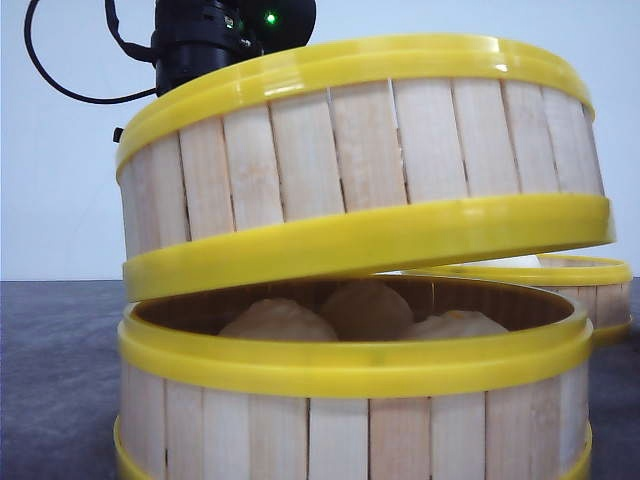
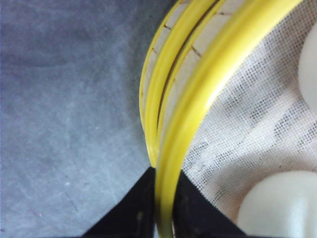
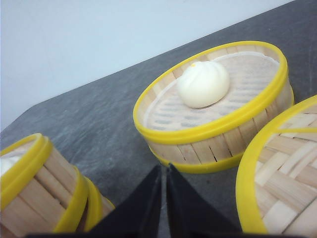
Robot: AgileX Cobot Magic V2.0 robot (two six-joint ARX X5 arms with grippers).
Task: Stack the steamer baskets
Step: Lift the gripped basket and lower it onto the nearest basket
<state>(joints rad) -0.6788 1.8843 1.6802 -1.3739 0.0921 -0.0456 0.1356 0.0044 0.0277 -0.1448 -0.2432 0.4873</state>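
Dark grey, felt-like table surface (image 1: 60, 340) under everything, with a plain pale wall (image 1: 60, 150) behind. Closest in the front view, bottom basket (image 1: 350, 400) standing flat on that surface, pale buns (image 1: 365, 310) visible inside under its top rim. Just above it, tilted upper basket (image 1: 360, 160), lower on the left side and raised on the right, with a gap showing between the two at the right; whether the low edge touches the bottom basket cannot be told. Left gripper (image 2: 163, 208) clamped on the yellow top rim of that upper basket, one black finger (image 2: 131, 210) outside the wall and the other inside, over white mesh liner (image 2: 247, 129) and white buns (image 2: 282, 203). Black arm hardware with a green light (image 1: 270, 18) and a looping cable behind the raised basket. Farther back on the right, third basket (image 3: 213, 109) resting alone on the surface, one white bun (image 3: 203, 84) on its liner, partly hidden behind the stack in the front view. Right gripper (image 3: 162, 198) empty, fingers pressed together, hanging over the grey surface between the baskets. At the edge of the right wrist view, a woven lid with a yellow rim (image 3: 282, 168).
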